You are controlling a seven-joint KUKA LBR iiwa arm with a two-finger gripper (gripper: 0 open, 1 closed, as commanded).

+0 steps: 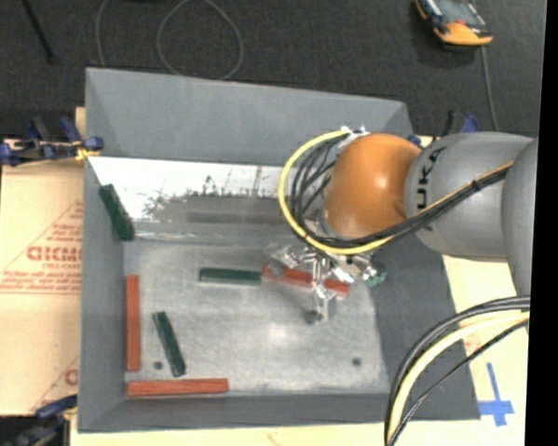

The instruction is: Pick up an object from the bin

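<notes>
Nearest the camera, the near red bar [177, 386] lies flat along the front wall of the bin [253, 356]. Just behind it the slanted green bar [168, 342] lies at an angle in the left corner, and the left red bar [132, 322] runs along the left wall. These 3 are well apart from the tool.

Further in, the middle green bar [230, 275] lies crosswise on the bin floor. Its right end is just beside the short red bar [295, 276], which is the task's thing. The gripper [320, 287] is low over this bar's right half, right of the bin's centre and under the arm's orange cover [370, 180]. The bar seems to pass through the tool, but the metal parts blur together there, so it cannot be told whether the tool is clenched or released.

Furthest off, the far green bar [116, 212] leans in the back left corner.

The step in hand is judged to be the grasp itself, with the lift not yet done. The next move calls for a firm hold across the bar's narrow width, then a straight rise that avoids dragging the green neighbour.
</notes>
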